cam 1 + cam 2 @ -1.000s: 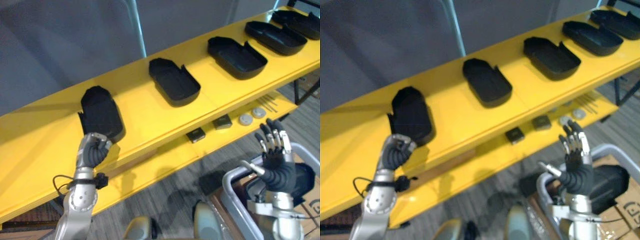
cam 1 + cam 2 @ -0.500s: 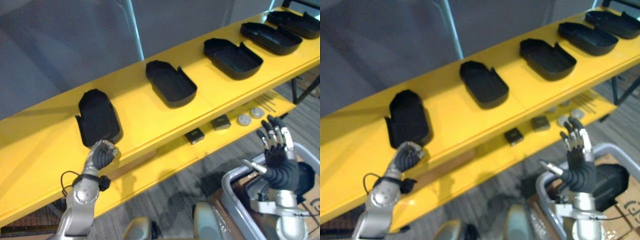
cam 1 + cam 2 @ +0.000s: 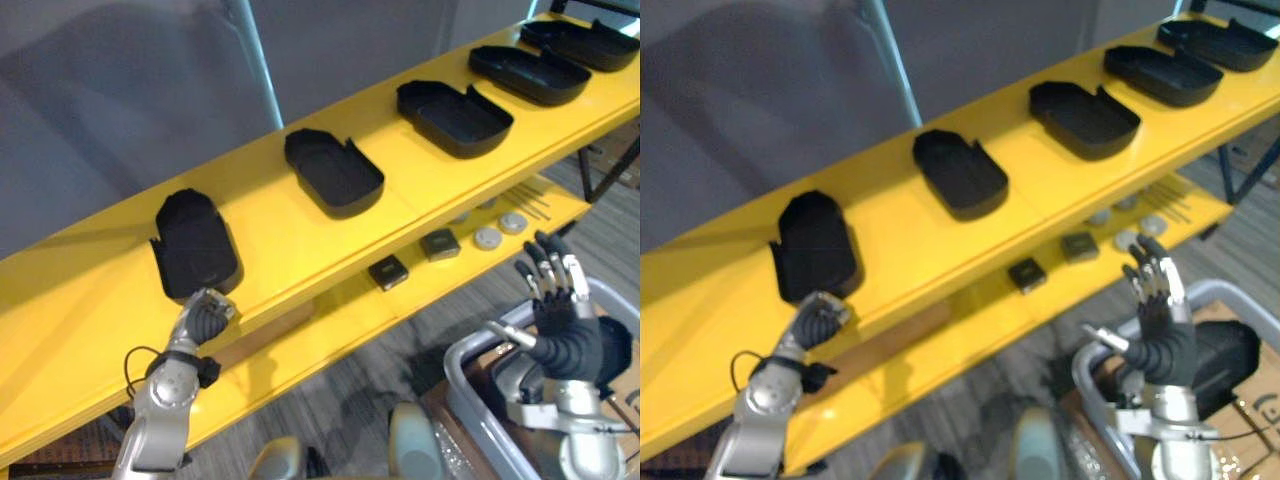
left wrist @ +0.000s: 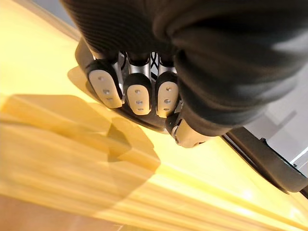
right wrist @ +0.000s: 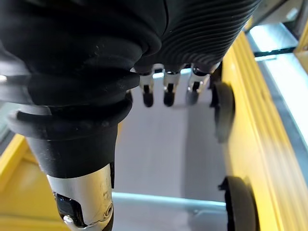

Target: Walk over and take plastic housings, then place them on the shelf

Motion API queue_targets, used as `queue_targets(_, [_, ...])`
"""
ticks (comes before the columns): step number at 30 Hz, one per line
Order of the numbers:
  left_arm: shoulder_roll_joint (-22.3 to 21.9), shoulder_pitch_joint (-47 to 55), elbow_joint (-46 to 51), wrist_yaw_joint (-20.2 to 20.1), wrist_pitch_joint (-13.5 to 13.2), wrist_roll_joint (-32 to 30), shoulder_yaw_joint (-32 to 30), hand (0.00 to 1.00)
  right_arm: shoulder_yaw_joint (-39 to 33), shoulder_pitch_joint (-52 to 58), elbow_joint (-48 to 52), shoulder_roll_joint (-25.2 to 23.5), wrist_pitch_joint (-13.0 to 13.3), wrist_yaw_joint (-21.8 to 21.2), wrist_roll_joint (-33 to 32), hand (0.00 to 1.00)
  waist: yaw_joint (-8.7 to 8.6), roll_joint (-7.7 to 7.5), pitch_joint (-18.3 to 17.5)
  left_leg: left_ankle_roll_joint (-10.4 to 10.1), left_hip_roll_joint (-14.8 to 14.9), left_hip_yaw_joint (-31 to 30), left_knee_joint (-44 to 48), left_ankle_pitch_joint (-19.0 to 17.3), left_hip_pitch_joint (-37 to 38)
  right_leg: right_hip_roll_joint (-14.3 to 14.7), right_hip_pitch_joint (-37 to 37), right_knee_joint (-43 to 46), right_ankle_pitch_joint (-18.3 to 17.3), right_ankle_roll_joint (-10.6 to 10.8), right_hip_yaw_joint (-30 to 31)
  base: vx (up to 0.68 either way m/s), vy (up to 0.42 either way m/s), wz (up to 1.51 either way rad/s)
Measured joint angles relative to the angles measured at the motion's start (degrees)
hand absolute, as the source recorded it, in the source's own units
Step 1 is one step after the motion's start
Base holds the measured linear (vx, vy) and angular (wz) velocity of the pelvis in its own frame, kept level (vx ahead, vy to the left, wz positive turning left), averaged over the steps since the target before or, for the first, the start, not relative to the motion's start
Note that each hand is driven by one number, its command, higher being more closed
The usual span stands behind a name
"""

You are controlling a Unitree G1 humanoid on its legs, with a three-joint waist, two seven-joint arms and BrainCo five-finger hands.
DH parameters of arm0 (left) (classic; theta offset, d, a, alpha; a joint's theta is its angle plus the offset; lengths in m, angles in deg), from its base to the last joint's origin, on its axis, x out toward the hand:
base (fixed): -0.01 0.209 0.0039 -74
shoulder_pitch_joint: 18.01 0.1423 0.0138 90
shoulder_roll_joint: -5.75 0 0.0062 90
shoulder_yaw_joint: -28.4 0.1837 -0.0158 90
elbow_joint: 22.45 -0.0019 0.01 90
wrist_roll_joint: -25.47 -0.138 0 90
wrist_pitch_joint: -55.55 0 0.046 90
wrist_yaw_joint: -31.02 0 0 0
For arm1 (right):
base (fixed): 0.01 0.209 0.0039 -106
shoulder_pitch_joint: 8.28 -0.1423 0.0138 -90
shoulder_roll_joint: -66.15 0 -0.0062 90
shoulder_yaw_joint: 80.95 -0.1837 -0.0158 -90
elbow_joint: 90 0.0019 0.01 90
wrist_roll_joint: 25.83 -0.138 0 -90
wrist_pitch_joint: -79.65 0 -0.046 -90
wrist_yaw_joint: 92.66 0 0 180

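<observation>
- Five black plastic housings (image 3: 455,104) lie in one row on the top board of the yellow shelf (image 3: 285,238), each apart from the next.
- Counted from the left, they are the first housing (image 3: 196,246), second housing (image 3: 333,172), third housing (image 3: 452,90), fourth housing (image 3: 530,73) and fifth housing (image 3: 585,42).
- The left robot hand (image 3: 204,315) is at the front edge of the top board, just before the near end of the first housing.
- Its fingers (image 4: 136,91) are curled into a fist with nothing in them. In the left wrist view the housing's dark rim shows just past them, but I cannot tell whether they touch it.
- The right robot hand (image 3: 556,312) is raised well to the right, below the shelf's front, with its fingers (image 5: 167,91) straight and spread and the thumb out to the side. It carries nothing.
- Under the right robot hand stands one grey tub (image 3: 466,366) with a rounded rim.
- On the lower board (image 3: 325,322) sit two small dark square blocks (image 3: 389,271) (image 3: 440,244).
- Two round grey discs (image 3: 488,238) (image 3: 513,222) lie in the open to the right of the blocks. Two more discs seem to show at the top board's edge.
- A few thin rods (image 3: 535,205) lie near the discs.
</observation>
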Motion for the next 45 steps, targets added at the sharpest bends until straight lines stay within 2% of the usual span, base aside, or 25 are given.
queue_targets(3, [-0.5, -0.5, -1.5, 0.8, 1.4, 0.0, 0.0, 1.00, -0.5, 0.4, 0.0, 0.0, -0.1, -0.7, 0.0, 0.00, -0.07, 0.03, -0.1, 0.1, -0.2, 0.0, 0.2, -0.2, 0.9, -0.1, 0.9, 0.1, 0.0, 0.1, 0.1, -0.05, 0.026, -0.04])
queue_targets(8, [-1.0, -0.4, -3.9, 0.8, 3.3, 0.0, 0.0, 1.00, -0.7, 1.0, 0.0, 0.0, -1.1, -1.5, 0.1, 0.00, -1.20, 0.37, -1.1, 0.4, -0.5, 0.3, 0.2, -0.4, 1.6, -0.1, 1.6, 0.1, 0.0, 0.2, 0.5, -0.04, 0.020, -0.02])
queue_targets(11, [-2.0, -0.6, -5.2, 0.8, 3.7, 0.0, 0.0, 1.00, -0.8, 1.7, 0.0, 0.0, -1.7, -2.6, 0.1, 0.00, -1.29, 1.02, -2.0, 0.3, -0.6, 0.6, 0.2, -0.4, 2.3, -0.1, 1.7, 0.6, -0.2, 0.4, 1.0, 0.00, 0.022, -0.06])
queue_targets(14, [-3.3, -1.1, -6.5, 1.4, 4.1, 0.0, 0.2, 1.00, -0.9, 1.6, 0.0, 0.0, -2.3, -2.9, 0.1, 0.00, -1.41, 1.06, -2.1, 0.2, -0.7, 0.9, 0.4, -0.5, 2.7, -0.1, 1.8, 1.2, -0.6, 0.7, 1.3, -0.04, 0.015, -0.07])
queue_targets(16, [-3.3, -1.3, -6.7, 4.3, 4.0, 0.8, 0.6, 1.00, -1.1, 1.7, 0.0, -0.1, -2.4, -3.2, 0.2, 0.00, -1.42, 0.98, -2.1, 0.2, -0.7, 0.9, 0.5, -0.5, 2.7, -0.1, 1.8, 1.3, -0.7, 0.8, 1.3, -0.05, 0.007, -0.01])
queue_targets(17, [-3.3, -1.7, -6.8, 8.7, 3.6, 3.0, 1.0, 1.00, -1.5, 1.7, 0.0, -0.3, -2.4, -3.3, 0.7, 0.00, -1.42, 0.89, -2.2, 0.3, -0.7, 0.8, 0.7, -0.7, 2.6, -0.1, 1.8, 1.3, -0.7, 0.8, 1.3, -0.05, 0.013, 0.01])
queue_targets(18, [-3.3, -1.9, -6.9, 12.7, 2.4, 6.1, 1.0, 0.00, -1.8, 1.8, 0.0, -0.4, -2.3, -3.1, 1.5, 0.00, -1.40, 0.84, -2.2, 0.5, -0.6, 0.7, 0.8, -1.0, 2.6, -0.1, 1.9, 1.3, -0.7, 0.9, 1.3, -0.05, 0.022, 0.02])
queue_targets(19, [-3.4, -1.8, -6.5, 17.4, 0.4, 10.5, 0.9, 0.00, -2.0, 2.2, 0.1, -0.5, -2.0, -2.8, 2.4, 0.00, -1.38, 0.68, -2.3, 0.6, -0.6, 0.6, 0.9, -1.0, 2.6, -0.1, 2.0, 1.2, -0.7, 0.9, 1.2, -0.03, 0.022, 0.03])
queue_targets(20, [-3.5, -1.6, -5.8, 19.6, -0.6, 12.3, 0.9, 0.00, -2.0, 2.3, 0.1, -0.5, -1.8, -2.5, 2.6, 0.00, -1.33, 0.55, -2.4, 0.6, -0.6, 0.5, 0.9, -1.0, 2.6, -0.1, 2.1, 1.2, -0.7, 0.9, 1.1, -0.02, 0.020, 0.06])
queue_targets(22, [-6.4, 1.6, 0.7, 28.0, -6.9, 17.4, -0.6, 0.00, -2.2, 2.9, 0.4, -0.6, 1.4, -1.1, 4.8, 0.00, -1.33, 0.10, -2.6, 0.5, -0.3, -0.2, 1.1, -1.1, 2.6, -0.1, 3.0, 0.6, -0.7, 0.9, 0.2, 0.00, 0.016, 0.13])
queue_targets(23, [-7.1, 2.7, 3.0, 29.4, -8.5, 18.7, -0.7, 0.00, -2.2, 2.9, 0.8, -0.7, 2.5, -0.2, 5.5, 0.00, -1.24, -0.05, -2.7, 0.3, -0.2, -0.4, 1.3, -1.2, 2.6, -0.1, 3.2, 0.4, -0.7, 0.9, 0.0, 0.02, 0.031, 0.17])
queue_targets(24, [-7.8, 5.2, 7.6, 31.4, -11.8, 19.3, -0.7, 0.00, -2.3, 2.6, 1.7, -0.8, 4.7, 2.0, 7.2, 0.00, -0.99, -0.32, -2.7, 0.2, 0.1, -0.9, 1.7, -1.3, 2.7, -0.1, 3.9, 0.1, -0.6, 0.8, -0.5, 0.02, 0.038, 0.14])
queue_targets(26, [-7.8, 8.5, 12.9, 33.0, -17.3, 21.1, -1.2, 0.00, -2.4, 1.9, 3.9, -0.8, 7.2, 6.6, 10.5, 0.00, 0.42, -0.66, -2.9, 0.2, 0.6, -1.7, 2.0, -1.5, 2.7, 0.0, 5.0, -0.7, -0.6, 0.7, -1.8, 0.03, 0.028, 0.23])
queue_targets(28, [-7.9, 10.0, 15.5, 32.6, -19.9, 23.0, -1.7, 0.00, -2.3, 0.6, 4.0, -0.8, 7.5, 10.1, 13.0, 0.00, 0.99, -1.19, -3.3, 0.2, 0.7, -3.0, 2.0, -1.5, 2.9, -0.1, 6.3, -1.5, -0.5, 0.7, -3.2, 0.02, -0.001, 0.30])
queue_targets(29, [-8.6, 11.3, 17.4, 31.6, -21.9, 24.6, -2.9, 0.00, -2.4, -1.1, 4.1, -0.8, 7.5, 13.6, 14.8, 0.00, 2.14, -1.39, -3.3, 0.2, 1.0, -3.6, 1.8, -1.6, 3.8, 0.0, 7.9, -2.5, -0.5, 0.7, -3.9, 0.02, 0.007, 0.29])
queue_targets(32, [-10.1, 14.1, 19.3, 28.3, -24.5, 28.3, -6.0, 0.00, -3.2, -4.0, 4.1, -1.1, 7.1, 19.3, 15.9, 0.00, 3.53, -1.54, -3.6, 0.2, 1.2, -5.3, 1.3, -1.6, 4.7, 0.0, 10.8, -4.9, -0.1, 0.9, -6.0, 0.03, 0.017, 0.29])
queue_targets(35, [-10.6, 16.7, 20.6, 25.8, -26.8, 30.8, -8.7, 0.00, -5.0, -5.5, 4.0, -3.0, 6.3, 22.8, 15.9, 0.00, 3.94, -2.04, -4.3, 0.2, 1.1, -6.4, -0.1, -1.2, 4.6, 0.1, 12.0, -7.5, 0.9, 0.9, -7.3, 0.03, 0.017, 0.22])
queue_targets(38, [-12.7, 17.7, 20.7, 24.8, -29.5, 32.6, -11.4, 0.00, -7.8, -6.5, 2.9, -4.9, 6.2, 23.5, 13.8, 0.00, 4.04, -2.11, -5.4, 0.4, 1.0, -7.6, -2.2, 0.0, 4.6, 0.1, 13.6, -11.1, 2.3, 1.0, -8.6, 0.06, 0.035, 0.23])
queue_targets(41, [-13.8, 17.7, 20.6, 25.2, -30.9, 32.5, -14.6, 0.00, -10.1, -9.6, 0.0, -5.7, 6.8, 20.9, 10.9, 0.00, 4.12, -2.34, -6.4, 0.5, 0.7, -8.8, -4.1, 0.9, 4.7, 0.0, 14.8, -14.1, 3.2, 1.3, -9.9, 0.07, 0.023, 0.20])
queue_targets(44, [-14.4, 17.0, 19.3, 25.5, -30.5, 32.5, -17.3, 0.00, -10.5, -14.8, -3.9, -5.7, 7.0, 14.7, 8.3, 0.00, 4.37, -2.80, -6.9, 0.3, 0.5, -10.3, -6.6, 2.2, 4.8, -0.1, 16.0, -17.3, 4.4, 1.3, -11.5, 0.05, 0.008, 0.26])
queue_targets(45, [-14.5, 16.3, 17.7, 25.6, -29.3, 32.5, -18.4, 0.00, -9.8, -17.7, -6.1, -5.7, 6.8, 10.6, 6.2, 0.00, 4.53, -2.96, -6.9, 0.2, 0.3, -10.9, -7.4, 2.8, 4.8, 0.0, 16.8, -18.6, 5.0, 1.3, -12.4, 0.03, -0.012, 0.29])
